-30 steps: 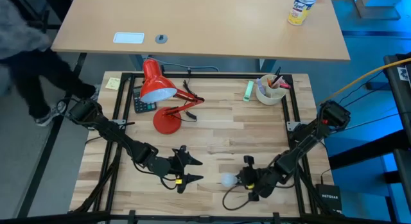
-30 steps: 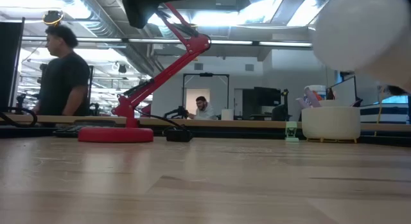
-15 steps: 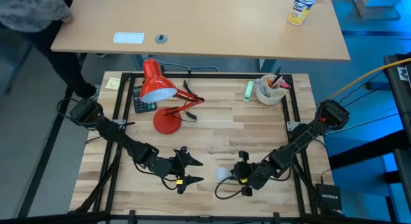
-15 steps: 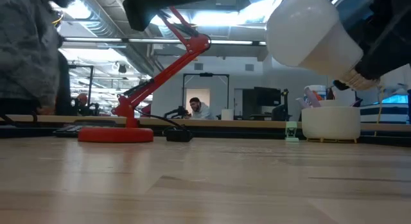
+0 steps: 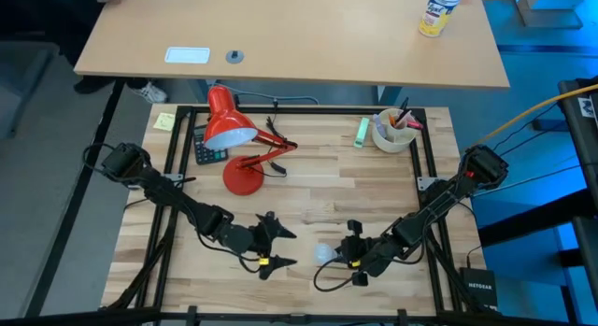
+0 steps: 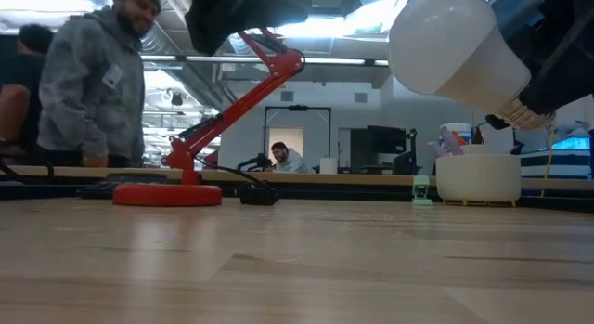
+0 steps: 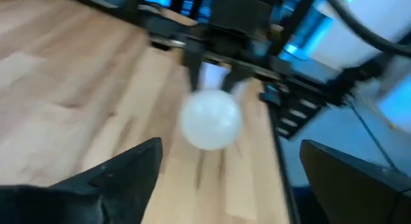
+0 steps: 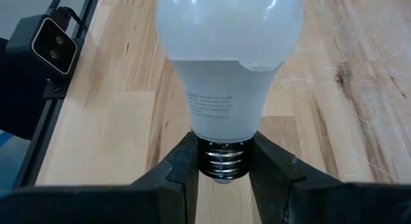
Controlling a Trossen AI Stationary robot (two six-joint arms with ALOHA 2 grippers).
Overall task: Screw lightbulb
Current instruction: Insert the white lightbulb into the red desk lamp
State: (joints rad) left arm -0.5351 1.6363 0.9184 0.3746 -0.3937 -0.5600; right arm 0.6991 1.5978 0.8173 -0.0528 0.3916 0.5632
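1. The right gripper [image 5: 348, 254] sits near the front edge of the wooden table [image 5: 318, 177], right of centre. Its two dark fingers [image 8: 183, 169] are clamped on the threaded metal base of the white lightbulb [image 8: 229, 63], one finger on each side.
2. The lightbulb [image 5: 324, 254] is held clear of the table, lying roughly level, with its rounded globe pointing toward the left arm. In the low view the lightbulb [image 6: 455, 50] hangs in the air, with its base partly in view at the gripper.
3. A second ago the bulb and right gripper were slightly farther right. They have since shifted toward the table's centre, and over the last half second they have barely moved.
4. The left gripper [image 5: 268, 246] waits just left of the bulb with its fingers spread apart, holding nothing. Its wrist view looks straight at the lightbulb [image 7: 210, 119].
5. The red desk lamp [image 5: 231, 144] stands toward the back left of the table, well apart from the bulb, its shade [image 5: 227, 123] facing down.
6. Judging from this, the bulb is picked up and secure, but it has not yet reached the socket. It must still be carried to the lamp and screwed in.
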